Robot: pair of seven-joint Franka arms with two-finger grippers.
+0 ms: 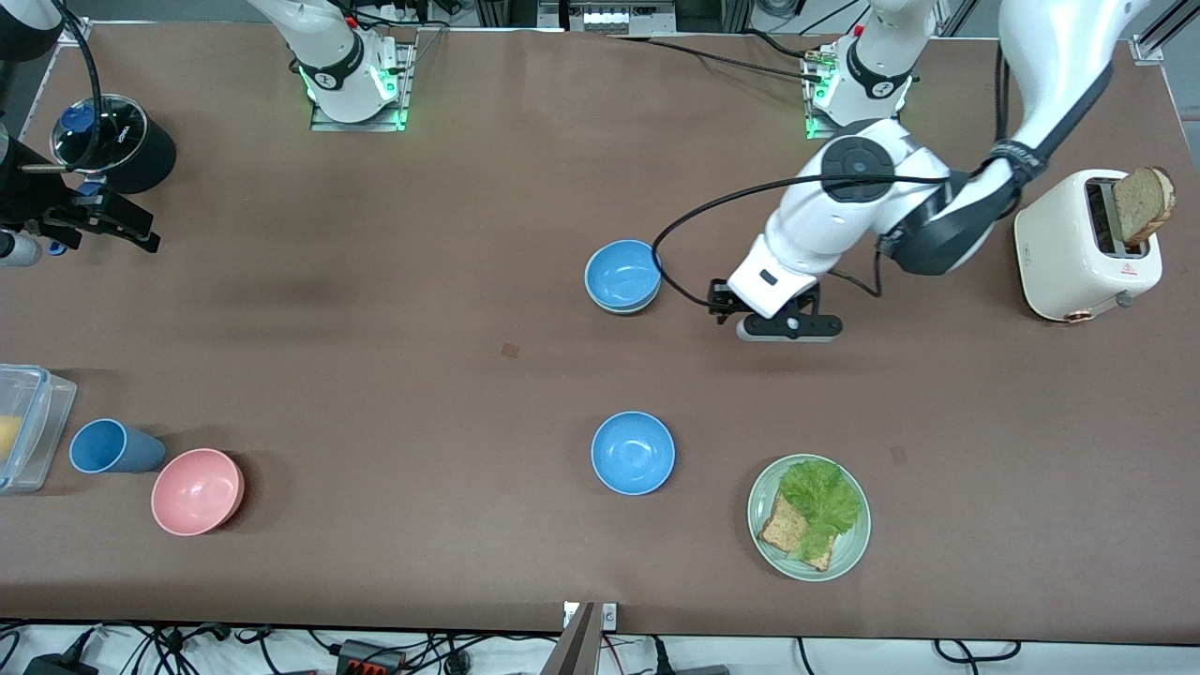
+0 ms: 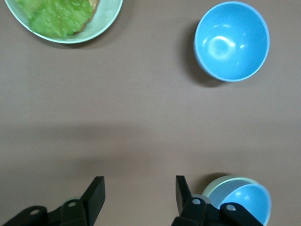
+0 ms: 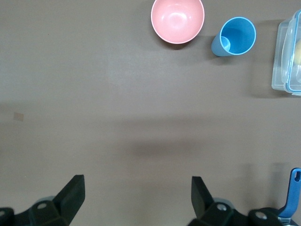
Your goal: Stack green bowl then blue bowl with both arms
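Note:
A blue bowl (image 1: pixel 622 272) sits nested inside the green bowl (image 1: pixel 626 307), of which only the pale rim shows. The pair also shows in the left wrist view, blue bowl (image 2: pixel 249 205) inside green rim (image 2: pixel 220 183). A second blue bowl (image 1: pixel 633 452) (image 2: pixel 232 41) stands alone, nearer to the front camera. My left gripper (image 1: pixel 787 326) (image 2: pixel 140 186) is open and empty, high over bare table beside the nested pair, toward the left arm's end. My right gripper (image 1: pixel 131 230) (image 3: pixel 136 186) is open and empty over the right arm's end of the table.
A pale-green plate (image 1: pixel 848 553) (image 2: pixel 110 19) holds toast and lettuce. A white toaster (image 1: pixel 1069 248) holds a slice of bread. A pink bowl (image 1: pixel 197 490) (image 3: pixel 177 20), a blue cup (image 1: pixel 112 446) (image 3: pixel 235 36), a clear container (image 1: pixel 28 427) (image 3: pixel 287 52) and a black lidded pot (image 1: pixel 117 141) stand at the right arm's end.

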